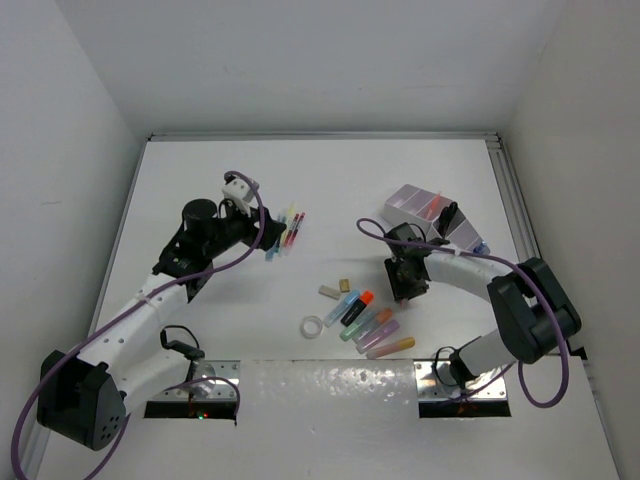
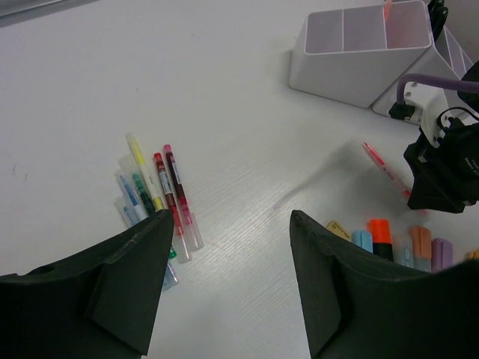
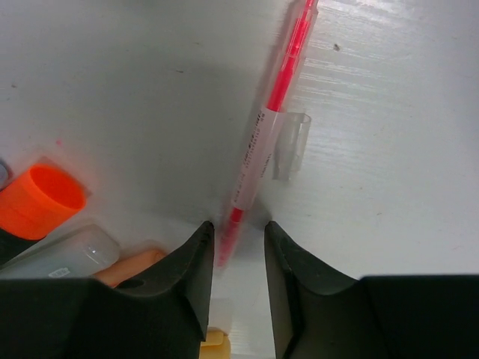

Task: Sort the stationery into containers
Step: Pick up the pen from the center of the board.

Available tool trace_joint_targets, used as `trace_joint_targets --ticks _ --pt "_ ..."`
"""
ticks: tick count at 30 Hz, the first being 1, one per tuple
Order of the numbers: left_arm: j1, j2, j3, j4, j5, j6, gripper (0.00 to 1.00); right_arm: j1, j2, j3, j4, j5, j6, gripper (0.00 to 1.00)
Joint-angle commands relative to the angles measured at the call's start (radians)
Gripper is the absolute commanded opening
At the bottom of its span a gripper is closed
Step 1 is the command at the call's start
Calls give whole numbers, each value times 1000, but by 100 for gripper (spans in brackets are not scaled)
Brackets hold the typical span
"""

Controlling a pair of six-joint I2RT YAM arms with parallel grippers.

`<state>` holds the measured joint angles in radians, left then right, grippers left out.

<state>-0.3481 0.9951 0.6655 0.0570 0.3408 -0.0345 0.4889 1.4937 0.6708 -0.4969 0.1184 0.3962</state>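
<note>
Left tool (image 2: 232, 224) hangs over the table (image 1: 230, 170), fingers spread wide and nothing between them. Just past its tips lies a fan of thin pens (image 2: 157, 194), yellow, red, green and blue, side by side and touching. There is plenty of bare white table on that side, with the far wall and the left wall well apart from the tool.

Over to the right tool (image 3: 238, 226): it is low at the table, jaws drawn narrow and straddling the near end of a pink pen (image 3: 262, 142). The pen lies flat and sits close to the left finger. A sliver of gap shows on the other side, so this is parted, not a pinch. It is tight in here. An orange-capped highlighter (image 3: 41, 198) sits just beside the left finger, first of a row of pastel highlighters (image 1: 378, 330) packed together between this tool and the near edge.

The organizer (image 2: 359, 71) stands beyond the right tool, near the table's right edge, with the side rail close behind it. Something pink stands up in one compartment; I cannot tell what it is. The right arm's purple cable (image 1: 372, 232) loops out on the left of the organizer, above the pink pen.

In the middle ground between the arms are a clear tape ring (image 1: 312, 326) and two small beige erasers (image 1: 330, 292), near the highlighters and well apart from the left tool.
</note>
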Motion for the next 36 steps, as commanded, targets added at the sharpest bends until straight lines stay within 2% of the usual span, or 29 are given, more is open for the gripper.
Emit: trace_joint_targets --ticks 1,4,7,12,17,26,36 --pt "-6 -21 -10 46 -2 -1 61 20 11 -17 21 -10 -16 32" --pt "-6 -19 -14 53 -3 -1 61 28 8 -20 27 -10 -17 24" --pt "-6 -18 -14 56 -3 -1 61 30 7 -16 32 -10 -17 23" --pt "-6 -18 -15 56 -3 1 61 30 8 -5 35 -10 -14 15" --pt "-5 -21 -12 56 -2 1 61 30 10 7 52 -19 -8 0" --pt "-3 -27 -50 99 27 -21 61 30 -16 144 50 9 13 0" --pt "-5 20 -18 185 107 -50 61 45 -184 233 133 104 58 0"
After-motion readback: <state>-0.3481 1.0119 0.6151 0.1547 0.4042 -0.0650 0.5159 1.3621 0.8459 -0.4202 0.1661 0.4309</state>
